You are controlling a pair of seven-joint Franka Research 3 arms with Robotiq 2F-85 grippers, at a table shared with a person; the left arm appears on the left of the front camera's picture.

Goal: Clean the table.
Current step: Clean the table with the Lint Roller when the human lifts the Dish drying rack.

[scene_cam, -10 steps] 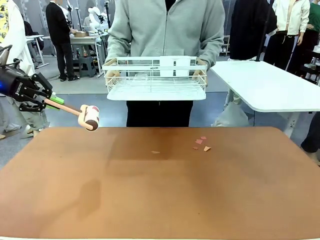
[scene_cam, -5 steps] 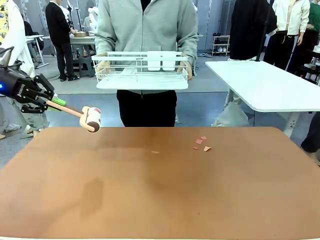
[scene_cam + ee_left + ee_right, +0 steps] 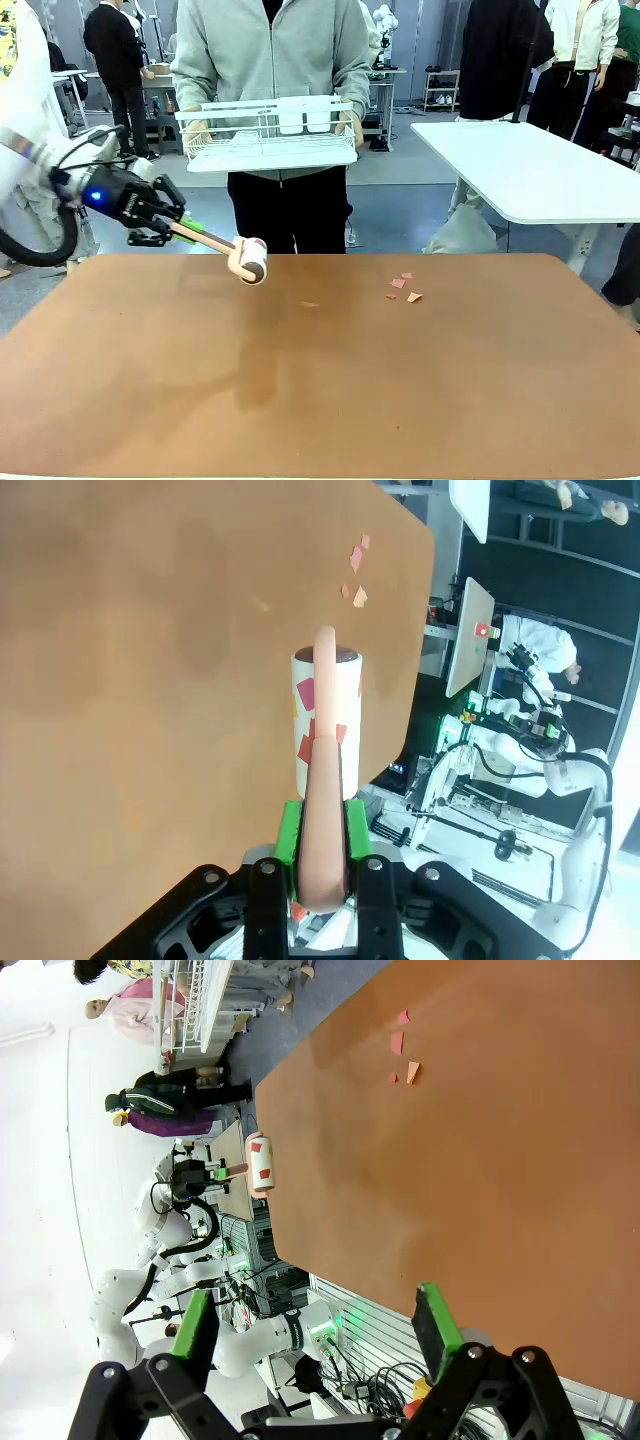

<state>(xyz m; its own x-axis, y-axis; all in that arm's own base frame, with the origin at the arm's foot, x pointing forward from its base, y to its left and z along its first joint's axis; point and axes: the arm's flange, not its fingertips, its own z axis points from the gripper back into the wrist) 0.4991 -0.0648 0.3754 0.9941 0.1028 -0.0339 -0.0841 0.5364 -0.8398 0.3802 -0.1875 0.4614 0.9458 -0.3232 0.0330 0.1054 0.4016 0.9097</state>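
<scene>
Reddish-brown table (image 3: 320, 400) spans near to far. L gripper (image 3: 320, 845) clamped on lint roller (image 3: 248, 260), hovering far-left. R gripper (image 3: 315, 1325) spread, empty. Best approach: lower roller flat, roll right w/ steady pressure over paper scraps (image 3: 403, 289).

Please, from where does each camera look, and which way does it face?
Front view: between the arms, facing across the table at a person holding a dish rack; the left gripper holds a lint roller.
Left wrist view: on the left wrist, looking along the roller onto the table; green pads clamp the roller's handle.
Right wrist view: on the right wrist, rolled sideways, facing across the table; the right gripper is open.
Shared: all three show the roller and paper scraps.
</scene>
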